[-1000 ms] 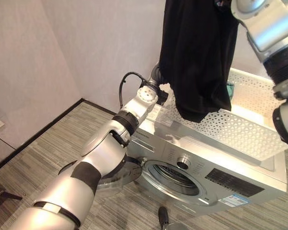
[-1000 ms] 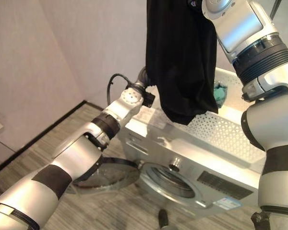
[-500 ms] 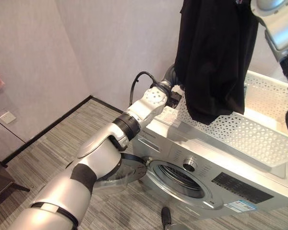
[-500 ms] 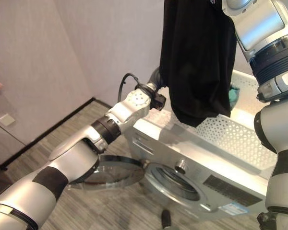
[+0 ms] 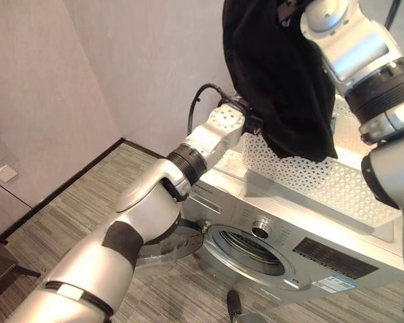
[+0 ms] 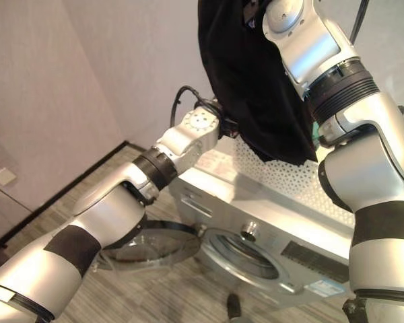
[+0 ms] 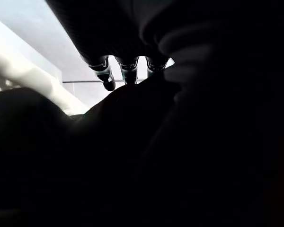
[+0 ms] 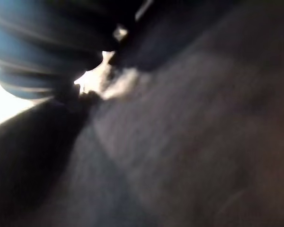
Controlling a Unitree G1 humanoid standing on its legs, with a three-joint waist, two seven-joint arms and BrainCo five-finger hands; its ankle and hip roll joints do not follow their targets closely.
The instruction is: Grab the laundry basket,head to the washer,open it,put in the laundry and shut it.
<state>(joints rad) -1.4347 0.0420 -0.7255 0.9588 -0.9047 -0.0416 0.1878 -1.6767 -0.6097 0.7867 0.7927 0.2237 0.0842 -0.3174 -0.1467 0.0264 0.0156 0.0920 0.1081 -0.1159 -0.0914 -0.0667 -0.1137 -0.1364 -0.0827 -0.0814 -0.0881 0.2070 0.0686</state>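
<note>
A black garment [image 5: 283, 87] hangs from my right hand [image 6: 252, 10], which is raised high and shut on its top. The cloth dangles over the left end of the white perforated laundry basket [image 5: 310, 178] standing on top of the silver washer [image 5: 323, 256]. A bit of teal laundry [image 6: 314, 138] shows inside the basket. The washer's round opening [image 5: 246, 249] is uncovered and its glass door [image 5: 178, 235] is swung out to the left. My left arm reaches to the basket's left end, behind the garment. My left hand [image 7: 128, 66] lies against dark cloth.
The washer stands close to a pale wall, in a corner. Striped grey floor [image 5: 87, 208] spreads to the left of the open door. A wall socket [image 5: 3, 173] sits low on the left wall.
The camera has shifted. My right arm has swung further into view, and the black garment now hangs a little more to the left over the basket's end. The left arm has moved up and sideways a little.
</note>
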